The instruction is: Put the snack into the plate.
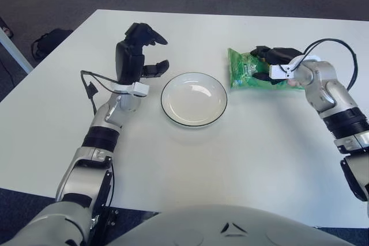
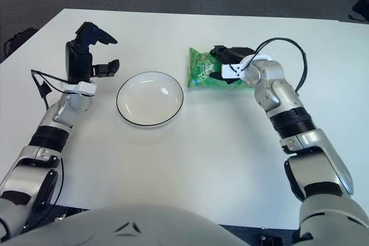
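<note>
A green snack bag (image 1: 245,72) lies flat on the white table, just right of the white plate with a dark rim (image 1: 163,99), which holds nothing. My right hand (image 1: 263,63) is down on the bag's right part. Its upper fingers (image 1: 260,50) reach over the far edge and the thumb lies on the bag's face, still spread. My left hand (image 1: 144,51) is raised just left of the plate, its fingers relaxed and holding nothing.
The table's far edge (image 1: 230,14) runs close behind the bag. A black cable (image 1: 87,82) hangs off my left wrist, and another loops over my right forearm (image 1: 340,56). A dark bag (image 1: 49,41) lies on the floor beyond the table's left edge.
</note>
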{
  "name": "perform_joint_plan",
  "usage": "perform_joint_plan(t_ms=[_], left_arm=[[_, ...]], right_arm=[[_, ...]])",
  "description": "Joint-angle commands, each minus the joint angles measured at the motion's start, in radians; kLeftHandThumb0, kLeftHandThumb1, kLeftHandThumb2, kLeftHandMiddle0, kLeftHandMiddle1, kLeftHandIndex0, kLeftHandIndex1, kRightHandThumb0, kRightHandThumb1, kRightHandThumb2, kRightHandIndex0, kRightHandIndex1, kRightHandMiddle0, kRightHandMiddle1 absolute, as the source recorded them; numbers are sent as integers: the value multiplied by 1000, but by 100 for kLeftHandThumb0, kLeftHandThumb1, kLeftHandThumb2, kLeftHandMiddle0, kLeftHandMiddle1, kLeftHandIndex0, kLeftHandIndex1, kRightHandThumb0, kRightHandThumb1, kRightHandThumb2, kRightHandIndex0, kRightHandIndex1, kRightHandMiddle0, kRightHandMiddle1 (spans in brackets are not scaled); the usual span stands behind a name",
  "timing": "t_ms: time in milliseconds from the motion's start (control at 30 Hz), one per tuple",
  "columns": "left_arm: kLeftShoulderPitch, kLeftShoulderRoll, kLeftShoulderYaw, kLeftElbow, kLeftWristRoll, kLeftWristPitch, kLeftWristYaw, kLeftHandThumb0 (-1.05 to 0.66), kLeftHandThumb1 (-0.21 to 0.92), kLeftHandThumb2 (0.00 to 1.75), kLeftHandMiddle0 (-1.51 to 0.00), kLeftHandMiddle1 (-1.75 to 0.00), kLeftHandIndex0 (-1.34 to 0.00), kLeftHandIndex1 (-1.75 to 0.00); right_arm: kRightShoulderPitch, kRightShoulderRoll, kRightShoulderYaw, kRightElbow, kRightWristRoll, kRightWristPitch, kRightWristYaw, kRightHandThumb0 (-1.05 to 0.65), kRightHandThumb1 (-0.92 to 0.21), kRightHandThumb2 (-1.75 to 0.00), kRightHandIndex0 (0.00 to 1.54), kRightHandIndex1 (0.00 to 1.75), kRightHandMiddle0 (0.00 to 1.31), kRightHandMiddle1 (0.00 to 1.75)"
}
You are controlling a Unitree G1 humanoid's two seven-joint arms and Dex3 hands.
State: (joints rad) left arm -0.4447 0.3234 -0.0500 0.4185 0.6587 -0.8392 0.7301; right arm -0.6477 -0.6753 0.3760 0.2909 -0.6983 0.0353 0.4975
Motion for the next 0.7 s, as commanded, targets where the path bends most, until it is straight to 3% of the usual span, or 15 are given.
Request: perform_joint_plan(t_ms=[0,567,667], left_arm=[[38,-4,29,-39,3,18,30,-1,29,134,-66,-175,-44,-165],[76,-79,116,-125,-43,20,126,-1,26,139,-67,-174,-41,-172],[85,-87,140,-145,-32,27,154,-1,27,136,-69,-167,-41,-174]], right_arm=[[-30,5,15,57,-6,-21,19,-105,-92,-93,6,0,0,33],[-51,19,95,255,-9,-134,68,-105,-92,-94,0,0,0,22],[-70,26,107,292,-16,-133,78,-105,-92,-93,0,0,0,25]])
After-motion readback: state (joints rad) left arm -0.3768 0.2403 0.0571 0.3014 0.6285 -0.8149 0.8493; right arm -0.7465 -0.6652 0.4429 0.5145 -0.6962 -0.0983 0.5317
